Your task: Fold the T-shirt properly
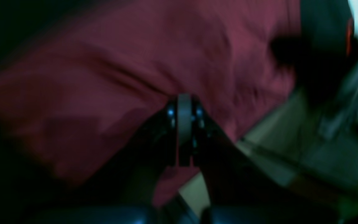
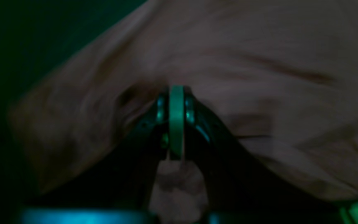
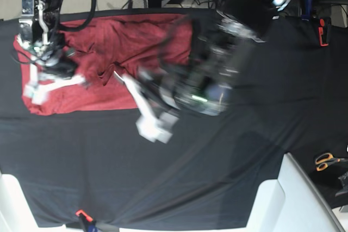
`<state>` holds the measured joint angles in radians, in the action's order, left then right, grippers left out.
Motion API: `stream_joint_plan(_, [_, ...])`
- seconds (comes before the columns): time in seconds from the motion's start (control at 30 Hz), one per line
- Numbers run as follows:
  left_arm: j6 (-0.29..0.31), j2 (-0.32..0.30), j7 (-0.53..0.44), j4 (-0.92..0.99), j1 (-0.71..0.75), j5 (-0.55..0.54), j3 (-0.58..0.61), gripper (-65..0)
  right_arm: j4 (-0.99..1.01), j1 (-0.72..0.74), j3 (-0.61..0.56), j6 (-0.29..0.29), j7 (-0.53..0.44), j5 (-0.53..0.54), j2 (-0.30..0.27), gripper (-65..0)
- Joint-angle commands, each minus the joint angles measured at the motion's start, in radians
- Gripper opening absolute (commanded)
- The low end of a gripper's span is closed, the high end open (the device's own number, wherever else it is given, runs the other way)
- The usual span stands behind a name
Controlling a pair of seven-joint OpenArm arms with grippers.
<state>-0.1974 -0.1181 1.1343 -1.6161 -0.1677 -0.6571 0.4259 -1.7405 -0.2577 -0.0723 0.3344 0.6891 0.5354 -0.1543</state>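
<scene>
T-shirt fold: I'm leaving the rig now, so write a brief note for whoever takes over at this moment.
Left gripper: shut but empty, above the red T-shirt.
Right gripper: shut but empty too, above the T-shirt.
The T-shirt lies rumpled on the black cloth sheet, in the base view's upper left; both arms are over it, the left arm motion-blurred.
Done: no neat fold shows yet.
Left: likely grasp the edges, carry them across, lay them flat, then finish the fold.
</scene>
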Motion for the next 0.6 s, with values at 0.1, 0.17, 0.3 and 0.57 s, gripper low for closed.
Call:
stream_joint_plan(0.1, [0.009, -0.125, 0.006, -0.141, 0.158, -0.007, -0.266, -65.0, -0.094, 0.021, -0.189, 0.001, 0.044, -0.004, -0.092, -64.8])
stream_joint_plan(0.17, [0.042, -0.177, 0.002, -0.194, 0.254, -0.007, -0.391, -65.0, -0.105, 0.041, -0.265, 0.002, 0.094, -0.004, -0.115, -64.8])
stream_joint_plan(0.3, [0.276, -0.206, -0.032, -0.220, 0.477, -0.007, -0.730, -65.0, -0.103, 0.068, -0.373, 0.073, 0.160, -0.004, -0.120, -64.8])
stream_joint_plan(0.57, [0.662, -0.105, -0.256, -0.125, 0.702, -0.003, -1.090, -65.0, -0.062, 0.103, -0.535, 0.219, 0.157, -0.004, -0.121, -64.8])
